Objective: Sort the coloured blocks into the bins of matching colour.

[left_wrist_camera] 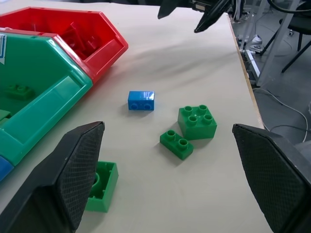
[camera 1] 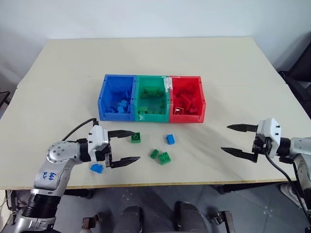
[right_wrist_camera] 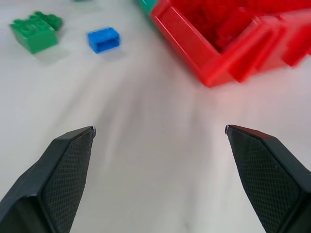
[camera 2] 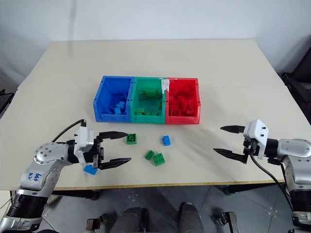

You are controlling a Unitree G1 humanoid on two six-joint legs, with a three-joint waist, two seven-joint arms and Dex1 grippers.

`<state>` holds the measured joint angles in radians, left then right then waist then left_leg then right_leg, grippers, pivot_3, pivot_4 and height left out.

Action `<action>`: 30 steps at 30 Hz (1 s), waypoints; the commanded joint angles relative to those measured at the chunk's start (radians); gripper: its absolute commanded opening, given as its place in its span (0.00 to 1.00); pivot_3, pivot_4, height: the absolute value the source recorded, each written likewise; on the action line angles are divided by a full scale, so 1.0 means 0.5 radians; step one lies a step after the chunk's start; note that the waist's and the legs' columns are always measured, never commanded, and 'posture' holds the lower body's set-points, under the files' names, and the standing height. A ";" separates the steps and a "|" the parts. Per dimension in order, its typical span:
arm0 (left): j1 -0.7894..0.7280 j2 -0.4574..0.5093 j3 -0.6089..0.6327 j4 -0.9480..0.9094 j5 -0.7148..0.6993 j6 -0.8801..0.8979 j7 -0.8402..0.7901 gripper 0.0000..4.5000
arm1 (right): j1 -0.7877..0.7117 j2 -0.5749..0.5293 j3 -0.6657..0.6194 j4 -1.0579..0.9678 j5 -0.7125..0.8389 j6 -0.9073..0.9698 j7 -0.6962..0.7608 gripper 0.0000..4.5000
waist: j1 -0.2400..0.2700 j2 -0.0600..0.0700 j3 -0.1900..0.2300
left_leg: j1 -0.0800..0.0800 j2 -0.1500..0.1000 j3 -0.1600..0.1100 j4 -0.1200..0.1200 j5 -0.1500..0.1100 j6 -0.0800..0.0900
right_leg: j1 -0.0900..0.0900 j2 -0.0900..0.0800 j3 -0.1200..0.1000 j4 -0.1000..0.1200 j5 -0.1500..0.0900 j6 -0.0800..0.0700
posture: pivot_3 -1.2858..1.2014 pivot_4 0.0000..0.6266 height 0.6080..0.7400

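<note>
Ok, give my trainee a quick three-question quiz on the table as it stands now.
1. True or false: the left gripper holds a block.
2. How many loose blocks lie on the table in front of the bins?
3. Which bin sits in the middle: A blue, B green, C red?

Key:
1. False; it is open and empty, as is the right gripper.
2. Five: three green blocks, two blue blocks.
3. B.
</note>
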<state>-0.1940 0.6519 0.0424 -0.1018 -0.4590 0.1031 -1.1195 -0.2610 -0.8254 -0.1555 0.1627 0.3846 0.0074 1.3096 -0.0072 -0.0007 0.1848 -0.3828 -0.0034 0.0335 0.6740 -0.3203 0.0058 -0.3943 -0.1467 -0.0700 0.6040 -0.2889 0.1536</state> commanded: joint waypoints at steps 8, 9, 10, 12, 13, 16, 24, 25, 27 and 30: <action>0.349 0.099 0.321 -0.106 0.009 -0.139 0.081 1.00 | -0.492 0.292 0.594 -0.077 -0.165 0.326 0.026 0.99 | 0.014 0.000 0.000 | -0.004 0.004 -0.003 0.012 -0.007 0.001 | -0.001 -0.001 0.001 0.002 0.000 0.000 | 0.52 0.24 1.00; 0.410 0.102 0.365 -0.139 0.002 -0.137 0.102 1.00 | -0.567 0.352 0.653 0.000 -0.228 0.318 -0.013 0.99 | 0.015 0.000 0.000 | -0.006 0.005 -0.005 0.013 -0.008 0.002 | -0.001 -0.003 0.000 0.003 0.000 0.000 | 0.52 0.24 1.00; 0.475 0.103 0.406 -0.179 -0.002 -0.137 0.122 1.00 | -0.635 0.412 0.711 0.078 -0.285 0.278 -0.027 0.99 | 0.015 -0.001 0.000 | -0.006 0.005 -0.007 0.015 -0.008 0.003 | -0.001 -0.004 -0.001 0.004 0.000 0.000 | 0.52 0.24 1.00; 0.558 0.099 0.456 -0.241 -0.005 -0.130 0.153 1.00 | -0.720 0.487 0.780 0.190 -0.366 0.215 -0.042 0.99 | 0.006 -0.001 0.000 | -0.006 0.006 -0.011 0.015 -0.010 0.004 | -0.002 -0.005 0.000 0.004 0.000 0.000 | 0.52 0.24 1.00; 0.595 0.093 0.474 -0.277 -0.008 -0.125 0.170 1.00 | -0.747 0.512 0.811 0.231 -0.402 0.200 -0.039 0.99 | 0.011 0.000 0.000 | -0.006 0.005 -0.015 0.015 -0.011 0.004 | -0.002 -0.005 0.000 0.004 0.000 0.000 | 0.52 0.24 1.00; 0.694 0.063 0.509 -0.394 -0.012 -0.106 0.239 1.00 | -0.817 0.584 0.881 0.356 -0.491 0.147 -0.051 0.99 | 0.011 0.000 0.000 | -0.008 0.004 -0.018 0.015 -0.011 0.003 | -0.003 -0.005 -0.001 0.004 0.000 0.000 | 0.52 0.24 1.00; 0.696 0.037 0.468 -0.477 -0.021 -0.079 0.315 1.00 | -0.883 0.648 0.873 0.487 -0.536 0.096 -0.074 0.56 | 0.003 0.000 0.000 | -0.007 -0.001 -0.019 0.015 -0.013 0.003 | -0.003 -0.003 -0.001 0.004 0.000 -0.001 | 0.52 0.24 1.00; 0.681 0.034 0.463 -0.469 -0.025 -0.080 0.316 1.00 | -0.882 0.649 0.870 0.482 -0.536 0.098 -0.074 0.49 | 0.002 0.000 0.000 | -0.007 -0.001 -0.019 0.015 -0.013 0.003 | -0.003 -0.003 -0.001 0.004 0.000 -0.001 | 0.52 0.24 1.00; 0.656 0.026 0.459 -0.453 -0.035 -0.081 0.322 1.00 | -0.883 0.651 0.861 0.468 -0.532 0.104 -0.082 0.35 | 0.004 0.000 0.000 | -0.007 -0.001 -0.019 0.015 -0.013 0.003 | -0.003 -0.003 -0.001 0.004 0.000 -0.001 | 0.52 0.24 1.00; 0.651 -0.012 0.493 -0.435 -0.057 -0.080 0.370 1.00 | -0.898 0.687 0.821 0.384 -0.467 0.194 -0.113 0.34 | 0.003 0.000 0.000 | -0.007 0.000 -0.019 0.015 -0.013 0.003 | -0.003 -0.003 -0.001 0.004 0.000 -0.001 | 0.52 0.24 1.00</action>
<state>0.1294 0.6560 0.2667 -0.3079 -0.4680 0.0691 -0.9497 -0.6936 -0.4950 0.2941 0.3999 0.1208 0.0834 1.2640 -0.0059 -0.0007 0.1847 -0.3863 -0.0036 0.0242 0.6814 -0.3268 0.0072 -0.3960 -0.1480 -0.0706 0.6060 -0.2890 0.1532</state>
